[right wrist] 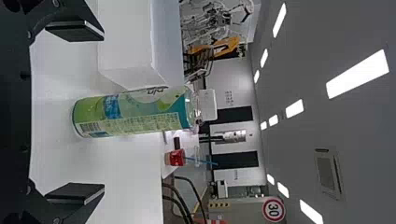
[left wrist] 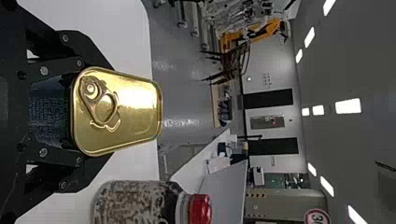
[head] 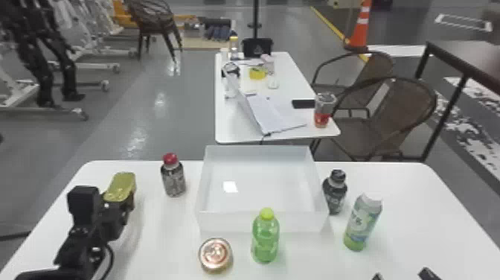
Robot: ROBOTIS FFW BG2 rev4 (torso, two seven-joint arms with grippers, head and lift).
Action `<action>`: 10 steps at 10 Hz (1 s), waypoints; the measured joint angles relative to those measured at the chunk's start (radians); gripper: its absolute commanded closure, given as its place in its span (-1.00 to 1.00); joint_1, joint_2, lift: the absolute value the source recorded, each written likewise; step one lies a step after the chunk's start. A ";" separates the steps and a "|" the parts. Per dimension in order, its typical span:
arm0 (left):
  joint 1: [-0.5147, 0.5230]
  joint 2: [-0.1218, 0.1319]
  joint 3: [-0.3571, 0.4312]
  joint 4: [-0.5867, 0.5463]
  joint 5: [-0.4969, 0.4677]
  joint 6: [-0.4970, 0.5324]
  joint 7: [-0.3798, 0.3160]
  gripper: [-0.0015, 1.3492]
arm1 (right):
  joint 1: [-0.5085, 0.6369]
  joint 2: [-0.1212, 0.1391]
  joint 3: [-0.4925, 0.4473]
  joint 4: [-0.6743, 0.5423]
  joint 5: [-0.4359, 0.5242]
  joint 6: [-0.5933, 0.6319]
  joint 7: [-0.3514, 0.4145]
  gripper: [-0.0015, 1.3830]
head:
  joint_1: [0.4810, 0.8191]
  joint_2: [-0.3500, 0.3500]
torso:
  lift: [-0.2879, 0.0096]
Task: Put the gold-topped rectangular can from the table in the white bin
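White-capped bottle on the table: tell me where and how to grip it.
Probably mid-body, level, from the robot's side: the white-capped bottle stands upright, its tall body rounded, and the right pincer faces it open.

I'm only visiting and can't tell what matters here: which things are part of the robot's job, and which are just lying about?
Part of the job:
- gold-topped can, held by the left gripper
- white bin, where the can should go

Just lying about:
- red-capped bottle
- dark-capped bottle
- green bottle, in front of the bin
- white-capped bottle
- round can
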 measured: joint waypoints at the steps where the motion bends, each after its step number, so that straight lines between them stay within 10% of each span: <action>1: 0.058 -0.030 -0.009 -0.110 0.002 0.008 -0.003 0.40 | 0.000 0.000 0.000 0.002 0.000 0.000 0.000 -0.78 | -0.60 0.00 | 0.26; 7: 0.219 -0.032 -0.259 -0.425 0.156 0.053 -0.010 0.40 | -0.014 0.000 0.002 0.015 0.003 0.000 0.001 -0.78 | -0.60 0.00 | 0.26; 10: 0.109 -0.016 -0.332 -0.348 0.223 0.099 -0.177 0.40 | -0.022 0.000 0.004 0.022 0.009 0.000 0.002 -0.78 | -0.60 0.00 | 0.26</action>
